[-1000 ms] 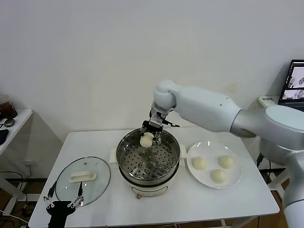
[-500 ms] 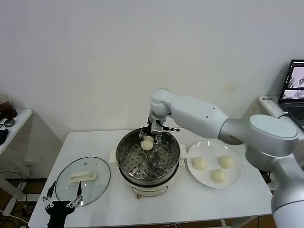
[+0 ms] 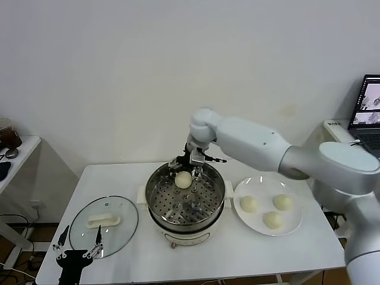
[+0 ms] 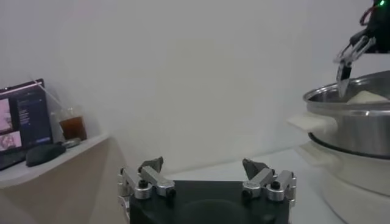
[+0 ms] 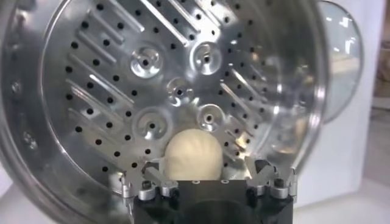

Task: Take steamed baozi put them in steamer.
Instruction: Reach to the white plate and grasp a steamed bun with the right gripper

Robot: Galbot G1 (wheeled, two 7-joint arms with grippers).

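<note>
In the middle of the head view we see our right gripper (image 3: pixel 187 164) over the far side of the round shiny steel steamer (image 3: pixel 155 181). Its fingers are spread apart, and one round cream-white baozi (image 3: pixel 183 180) sits loose on the tray with holes, between them. Three more cream-white baozi (image 3: pixel 249 204) lie on the flat white plate (image 3: pixel 294 222) at the right on the white tabletop (image 3: pixel 237 249). Our left gripper (image 3: pixel 77 254) waits at the lower left beside the round glass lid (image 3: pixel 126 228), fingers apart.
</note>
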